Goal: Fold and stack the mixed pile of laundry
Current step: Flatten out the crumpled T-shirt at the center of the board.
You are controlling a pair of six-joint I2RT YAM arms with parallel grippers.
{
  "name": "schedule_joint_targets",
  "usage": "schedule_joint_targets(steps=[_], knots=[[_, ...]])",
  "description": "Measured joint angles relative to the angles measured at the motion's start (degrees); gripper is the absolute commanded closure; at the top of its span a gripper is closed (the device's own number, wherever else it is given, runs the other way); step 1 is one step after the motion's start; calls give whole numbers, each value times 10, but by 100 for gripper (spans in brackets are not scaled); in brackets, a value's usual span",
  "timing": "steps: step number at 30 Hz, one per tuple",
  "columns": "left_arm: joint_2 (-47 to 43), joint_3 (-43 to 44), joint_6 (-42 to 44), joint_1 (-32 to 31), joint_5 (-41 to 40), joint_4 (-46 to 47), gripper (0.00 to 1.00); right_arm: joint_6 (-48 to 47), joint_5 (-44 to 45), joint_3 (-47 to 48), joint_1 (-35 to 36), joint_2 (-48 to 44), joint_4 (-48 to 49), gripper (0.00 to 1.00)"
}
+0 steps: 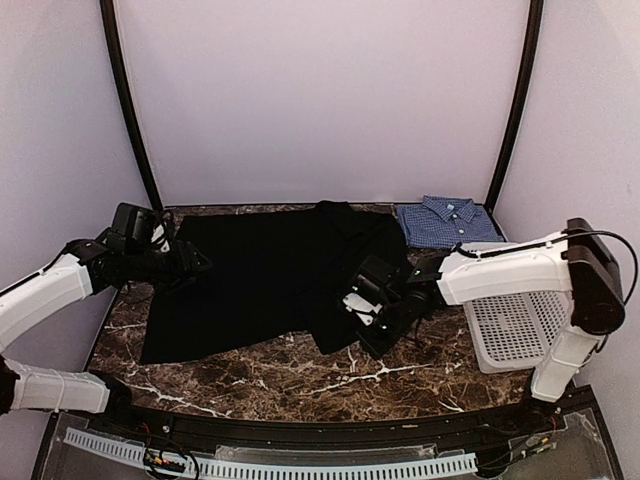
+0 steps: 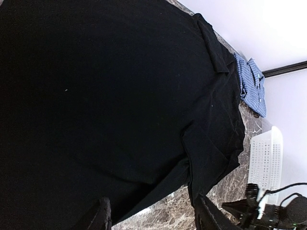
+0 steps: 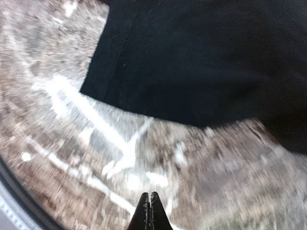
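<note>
Closed right fingers, open marble, black garment edge

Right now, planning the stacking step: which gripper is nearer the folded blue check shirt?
Right. The right gripper hangs at the black garment's right side, in front of the blue check shirt; the left gripper is at the garment's left edge.

On my overhead feed: dark brown marble tabletop, white veins running through it, under soft even light. Plain pale lilac back wall; side walls same tone. I count two black poles, left pole and right pole, rising from far corners. White slotted strip lines near edge.
</note>
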Motion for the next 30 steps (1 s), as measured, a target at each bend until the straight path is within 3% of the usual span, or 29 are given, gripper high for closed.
schedule_joint_targets(steps=[4,7,10,18,30], knots=[[-53,-17,-19,0,-16,-52,41,47,13,-29,0,-124,-31,100],[-92,-40,-33,0,-22,-82,41,66,-2,-57,0,-186,-27,71],[-122,-56,-40,0,-26,-99,39,71,-19,-76,0,-197,-23,60],[-106,-58,-51,0,-35,-114,29,51,-24,68,11,-8,-17,55],[-89,-48,-55,0,-53,-126,27,8,-33,205,26,168,-18,52]])
